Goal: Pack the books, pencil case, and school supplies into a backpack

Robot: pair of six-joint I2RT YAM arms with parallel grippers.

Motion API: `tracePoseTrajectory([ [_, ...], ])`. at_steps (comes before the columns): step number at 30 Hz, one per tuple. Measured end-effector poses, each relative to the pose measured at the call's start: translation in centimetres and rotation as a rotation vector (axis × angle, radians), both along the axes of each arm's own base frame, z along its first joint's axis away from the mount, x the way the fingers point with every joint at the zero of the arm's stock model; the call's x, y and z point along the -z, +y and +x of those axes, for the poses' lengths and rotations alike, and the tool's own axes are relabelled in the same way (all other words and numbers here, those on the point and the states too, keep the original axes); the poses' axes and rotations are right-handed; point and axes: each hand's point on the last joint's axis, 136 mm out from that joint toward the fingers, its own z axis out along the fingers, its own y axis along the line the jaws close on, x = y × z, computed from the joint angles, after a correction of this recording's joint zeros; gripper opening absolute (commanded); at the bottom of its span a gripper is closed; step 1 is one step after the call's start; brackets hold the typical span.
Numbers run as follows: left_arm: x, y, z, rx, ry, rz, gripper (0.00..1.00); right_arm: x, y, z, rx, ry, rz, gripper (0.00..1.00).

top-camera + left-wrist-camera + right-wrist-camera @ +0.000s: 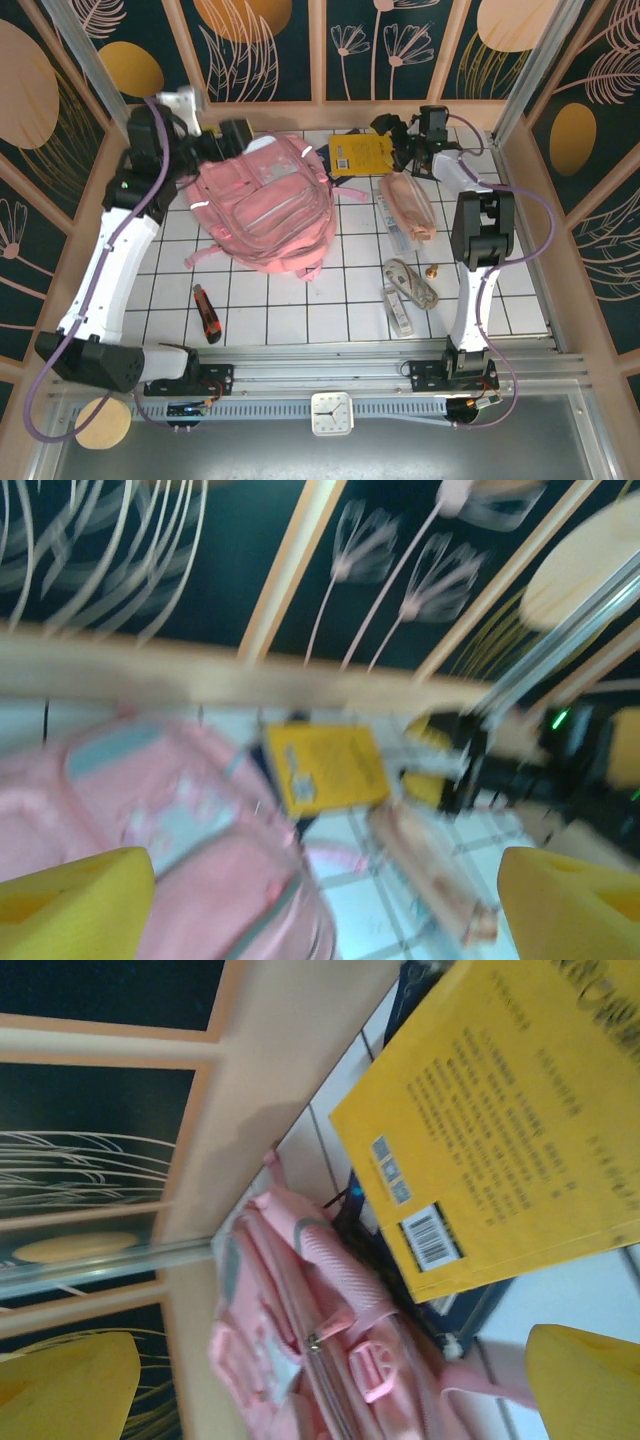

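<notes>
Two books [360, 155], yellow over navy, upper centre, just left of right gripper [398, 150], jaws apart; it's the nearer arm. Left gripper [238, 135], seemingly apart too, at backpack [265, 210] top.

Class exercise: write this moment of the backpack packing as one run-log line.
left gripper: open, by backpack | right gripper: open, by yellow book | pencil case, cord, ruler: on table, unpacked
</notes>
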Motion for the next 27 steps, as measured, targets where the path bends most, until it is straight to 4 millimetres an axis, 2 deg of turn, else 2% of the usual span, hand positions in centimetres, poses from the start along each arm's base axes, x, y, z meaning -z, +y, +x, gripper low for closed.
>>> tracePoseTrajectory([
  [1,-1.4,-0.2,1.1,-0.001,-0.037,-0.014,0.87,0.8,0.6,-0.3,0.005,0.02,0.026,0.99],
  [3,-2.5,-0.9,3.7,-0.003,-0.083,-0.045,0.86,2.4,1.3,-0.8,0.01,0.07,0.054,0.99],
  [5,-1.1,-1.8,7.2,-0.002,-0.066,-0.075,0.85,3.6,1.6,-0.5,0.01,0.091,0.053,0.99],
  [6,0.3,-2.5,9.3,0.0,-0.041,-0.089,0.85,3.9,1.5,0.1,0.011,0.094,0.038,0.99],
  [8,4.5,-4.2,13.3,0.009,0.032,-0.107,0.85,3.7,0.7,2.1,0.005,0.059,-0.002,0.99],
  [12,13.2,-8.4,18.2,0.054,0.195,-0.136,0.83,1.9,-1.6,5.6,-0.01,-0.039,-0.074,0.99],
  [14,16.4,-10.9,19.5,0.085,0.254,-0.158,0.82,1.6,-2.9,6.4,-0.017,-0.068,-0.11,0.99],
  [16,18.1,-13.4,20.4,0.123,0.289,-0.188,0.82,1.8,-4.1,6.7,-0.024,-0.079,-0.147,0.99],
  [19,18.7,-16.9,21.4,0.177,0.298,-0.241,0.81,3.3,-5.2,6.5,-0.045,-0.068,-0.194,0.99],
  [21,18.5,-18.4,21.6,0.204,0.302,-0.274,0.81,4.6,-5.5,6.4,-0.061,-0.055,-0.211,0.99],
  [23,19.0,-19.2,21.5,0.211,0.326,-0.299,0.8,6.2,-5.5,6.2,-0.078,-0.033,-0.224,0.99],
  [27,21.0,-19.3,21.9,0.191,0.374,-0.321,0.79,9.1,-5.5,6.1,-0.108,-0.004,-0.245,0.99],
])
